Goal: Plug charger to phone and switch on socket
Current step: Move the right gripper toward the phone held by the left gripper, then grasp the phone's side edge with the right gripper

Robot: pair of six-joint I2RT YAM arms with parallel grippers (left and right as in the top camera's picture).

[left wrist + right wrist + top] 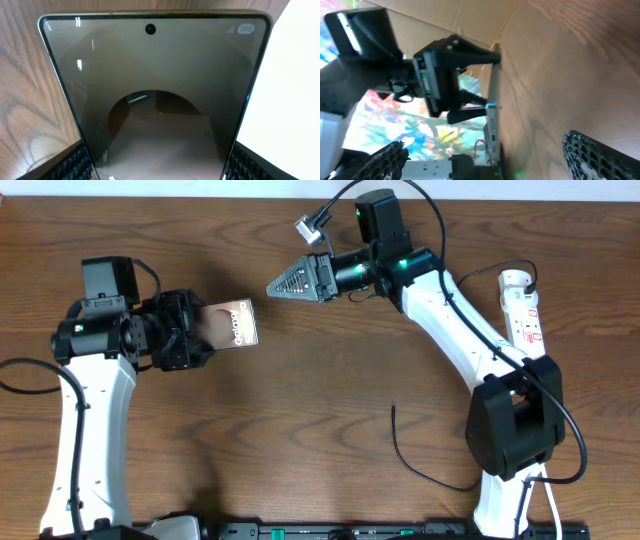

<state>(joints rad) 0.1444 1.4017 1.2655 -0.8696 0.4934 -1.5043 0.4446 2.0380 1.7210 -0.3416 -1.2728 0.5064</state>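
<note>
Clamped at its lower end by the left gripper (pixel 203 332), ribbed black pads (pixel 75 165) against both long edges: the phone (pixel 235 325), a flat glossy slab with brownish oval patch and white lettering upward in the overhead view; from the left wrist only dark glass, a punch-hole lens and a "100" badge, bottom edge cut off, right side against a white background; from the right wrist edge-on, a thin metallic strip. On the right gripper (pixel 278 284), jaws wide apart with nothing between, textured fingers (pixel 600 150) half out of frame, near the phone's free end. Well apart on the wooden table (pixel 300 430), the charger (pixel 393 428): thin black cable, free tip bare, far end lost under the right arm (pixel 455 320); at the right edge the socket (pixel 522 310), narrow white strip with red marks, partly hidden behind that arm.
</note>
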